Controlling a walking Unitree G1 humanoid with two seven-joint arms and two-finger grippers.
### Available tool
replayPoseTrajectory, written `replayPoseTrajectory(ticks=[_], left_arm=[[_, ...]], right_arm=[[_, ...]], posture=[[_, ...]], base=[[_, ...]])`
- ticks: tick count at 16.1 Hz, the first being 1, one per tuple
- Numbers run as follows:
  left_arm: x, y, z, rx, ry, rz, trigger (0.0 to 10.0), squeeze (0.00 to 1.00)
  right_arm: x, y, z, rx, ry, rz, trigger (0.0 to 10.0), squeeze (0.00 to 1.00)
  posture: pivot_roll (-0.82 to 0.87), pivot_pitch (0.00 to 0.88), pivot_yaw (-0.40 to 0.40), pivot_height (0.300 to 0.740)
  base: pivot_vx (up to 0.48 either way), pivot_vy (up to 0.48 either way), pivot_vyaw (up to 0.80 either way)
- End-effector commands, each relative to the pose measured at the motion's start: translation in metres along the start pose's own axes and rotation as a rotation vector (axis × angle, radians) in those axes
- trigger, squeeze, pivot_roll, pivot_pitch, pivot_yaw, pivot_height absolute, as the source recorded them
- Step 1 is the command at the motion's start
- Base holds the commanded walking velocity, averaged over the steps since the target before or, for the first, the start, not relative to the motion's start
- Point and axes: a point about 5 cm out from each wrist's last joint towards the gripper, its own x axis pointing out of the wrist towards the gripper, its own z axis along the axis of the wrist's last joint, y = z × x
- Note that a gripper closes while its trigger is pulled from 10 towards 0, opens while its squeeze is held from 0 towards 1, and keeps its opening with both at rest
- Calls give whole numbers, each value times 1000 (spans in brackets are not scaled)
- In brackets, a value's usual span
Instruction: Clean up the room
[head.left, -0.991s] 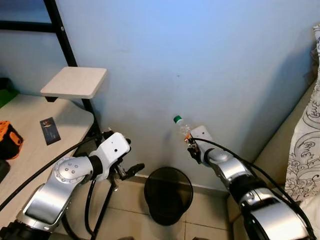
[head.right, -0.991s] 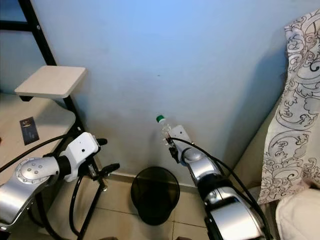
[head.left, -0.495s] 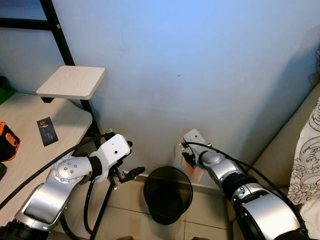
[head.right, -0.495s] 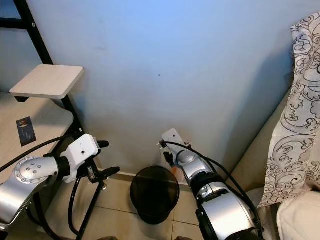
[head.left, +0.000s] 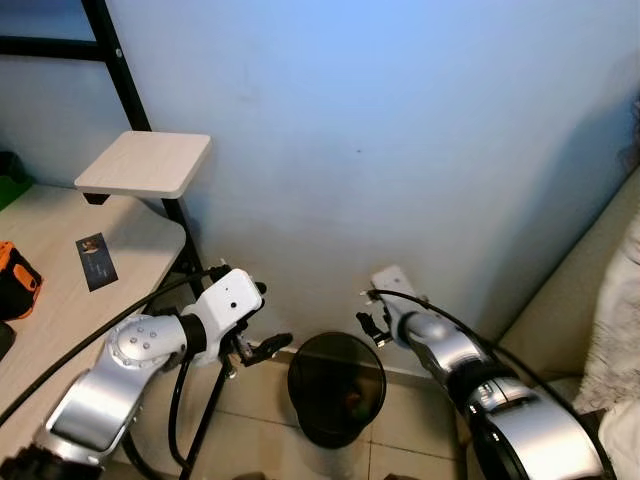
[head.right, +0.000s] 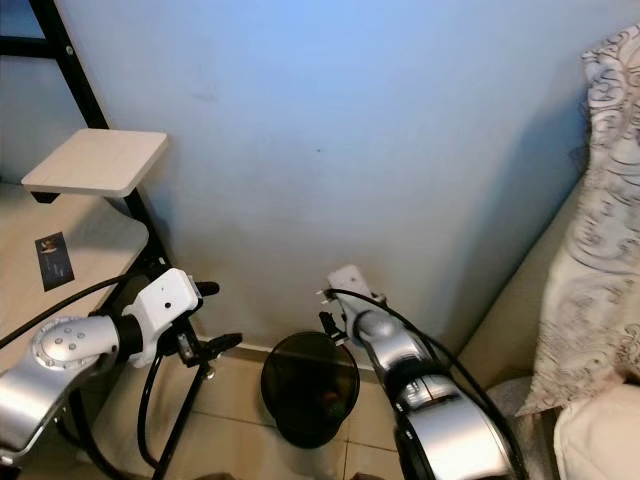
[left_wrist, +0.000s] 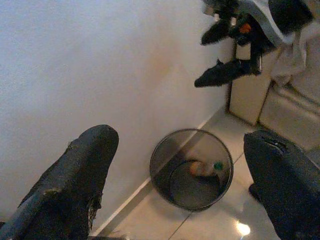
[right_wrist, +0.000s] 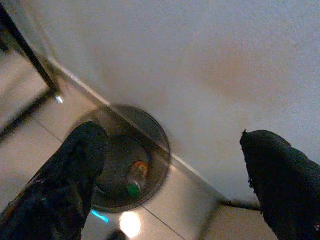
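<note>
A clear plastic bottle (left_wrist: 202, 168) with a green cap and orange label lies at the bottom of the round black mesh bin (head.left: 296, 362), on the tiled floor against the blue wall. The bottle (right_wrist: 135, 180) also shows through the right wrist view. My right gripper (head.left: 368, 325) hangs open well above the bin, nothing between its fingers. My left gripper (head.left: 255, 350) is open too, held to the left of the bin and well above it, facing the bin (left_wrist: 156, 155).
A black metal frame with a small wooden shelf (head.left: 145, 163) stands at left over a pale desk (head.left: 60, 300) holding a dark card (head.left: 99, 261) and an orange object (head.left: 15, 280). A beige cushion (head.left: 570, 300) and patterned cloth (head.right: 600, 230) lie at right.
My right gripper moved only a little and opened. The bottle it held has dropped into the bin. The left arm has hardly moved.
</note>
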Motion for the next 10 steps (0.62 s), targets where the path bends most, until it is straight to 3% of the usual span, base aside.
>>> replayPoseTrajectory(ticks=[1, 2, 4, 5, 9, 10], left_arm=[[-1, 1, 1, -58, -17, 88, 10000, 0], [-1, 1, 1, -72, -16, 108, 10000, 0], [1, 4, -2, -98, -28, 269, 10000, 0], [1, 3, -3, -103, -34, 297, 10000, 0], [-5, -9, -16, -366, -30, 512, 10000, 0], [-6, -9, -16, -371, -35, 540, 10000, 0]], right_arm=[[-7, -9, 13, 93, -152, 3, 10000, 1000], [-10, -10, 14, 108, -178, 3, 10000, 1000], [-35, -17, 24, 221, -356, -36, 10000, 1000], [-41, -18, 25, 242, -386, -45, 10000, 1000], [-93, -22, 23, 346, -541, -123, 10000, 1000], [-101, -21, 22, 357, -556, -127, 10000, 1000]], posture=[[35, 0, 12, 740], [31, 0, 16, 740], [16, 0, 28, 740], [8, 0, 36, 740], [-11, 0, 44, 740], [-10, 0, 39, 740]], base=[[0, 0, 0], [0, 0, 0], [0, 0, -800], [0, 0, -800], [0, 0, -800], [0, 0, -800]])
